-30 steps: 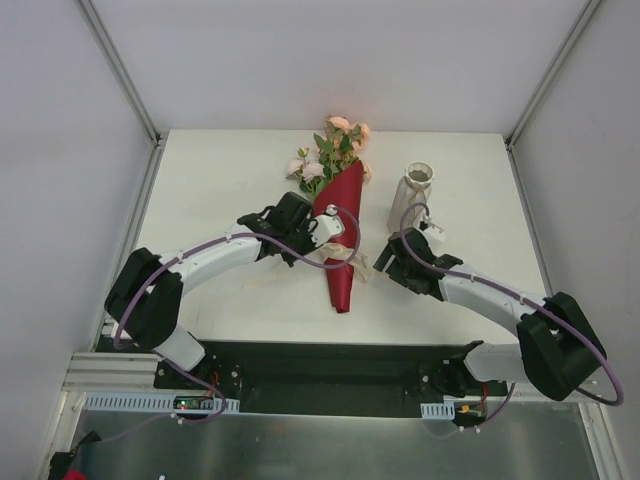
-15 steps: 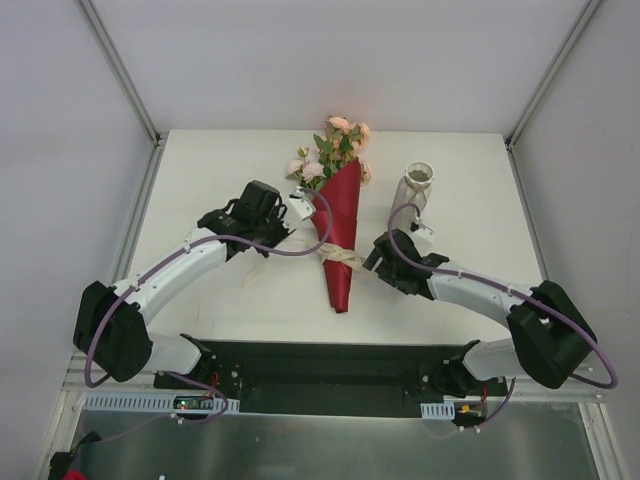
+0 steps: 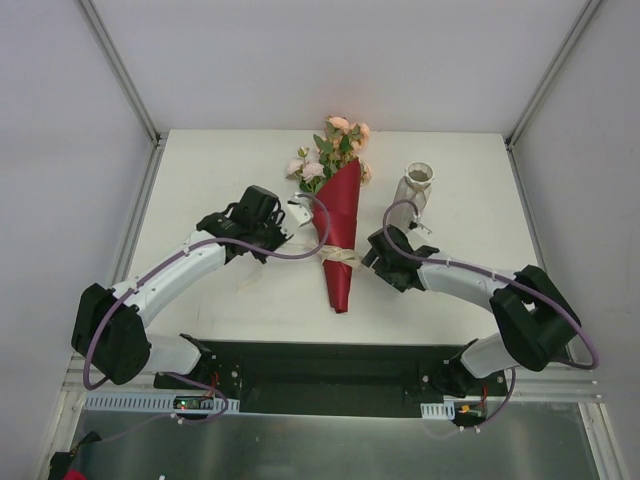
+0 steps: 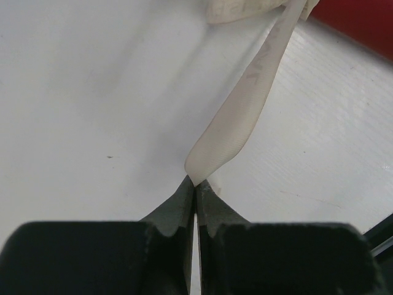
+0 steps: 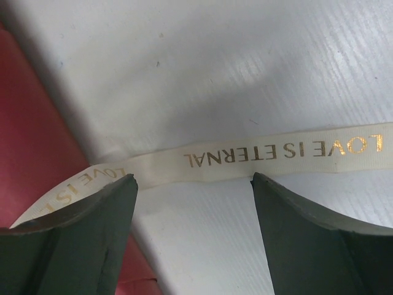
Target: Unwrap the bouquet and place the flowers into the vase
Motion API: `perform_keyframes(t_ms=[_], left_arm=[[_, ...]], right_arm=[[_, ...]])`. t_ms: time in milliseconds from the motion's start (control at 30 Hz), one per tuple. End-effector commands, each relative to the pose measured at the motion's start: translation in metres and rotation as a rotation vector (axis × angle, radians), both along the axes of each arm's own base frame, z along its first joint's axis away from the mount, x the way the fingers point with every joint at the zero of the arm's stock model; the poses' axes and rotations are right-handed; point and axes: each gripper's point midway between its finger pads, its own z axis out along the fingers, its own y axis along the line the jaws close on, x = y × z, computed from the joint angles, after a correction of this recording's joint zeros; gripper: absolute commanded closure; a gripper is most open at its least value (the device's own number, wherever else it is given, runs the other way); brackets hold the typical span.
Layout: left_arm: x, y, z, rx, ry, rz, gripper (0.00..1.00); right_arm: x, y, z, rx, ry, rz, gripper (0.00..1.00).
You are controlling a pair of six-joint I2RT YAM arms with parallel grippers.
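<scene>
Pinching ribbon: left gripper, closed | right gripper wide, astride ribbon, contact unclear

Narrow gap between bouquet and vase

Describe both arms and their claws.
The left arm and right arm are white tubes with bulky black joints, each with a purple cable. The left claw and right claw have dark matte wedge fingers.
</scene>
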Motion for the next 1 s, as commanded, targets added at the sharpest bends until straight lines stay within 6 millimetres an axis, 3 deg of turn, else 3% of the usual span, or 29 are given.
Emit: perform_keyframes(t_ms=[0, 133, 167, 267, 400, 667, 967], left_arm=[[-0.008, 0.011, 0.003, 0.022, -0.015, 0.016, 1.0], [-0.005, 0.025, 0.009, 0.068, -0.048, 0.051, 1.0], [-0.004, 0.028, 0.01, 0.071, -0.051, 0.062, 1.0], [0.001, 0.044, 0.014, 0.082, -0.052, 0.112, 1.0], [0.005, 0.059, 0.017, 0.079, -0.046, 0.161, 1.0], [0.005, 0.066, 0.015, 0.08, -0.038, 0.185, 1.0], [0.003, 0.063, 0.013, 0.065, -0.022, 0.183, 1.0]], right_arm=[[0.001, -0.007, 0.021, 0.019, -0.062, -0.006, 0.21], [-0.005, -0.023, 0.047, -0.095, -0.141, 0.095, 0.24], [-0.008, -0.032, 0.047, -0.174, -0.14, 0.148, 0.24], [-0.012, -0.031, 0.045, -0.279, -0.143, 0.295, 0.22], [-0.014, -0.006, 0.042, -0.415, -0.191, 0.565, 0.39], [-0.002, 0.04, 0.037, -0.517, -0.313, 0.808, 0.3], [0.033, 0.051, 0.019, -0.623, -0.289, 0.806, 0.3]])
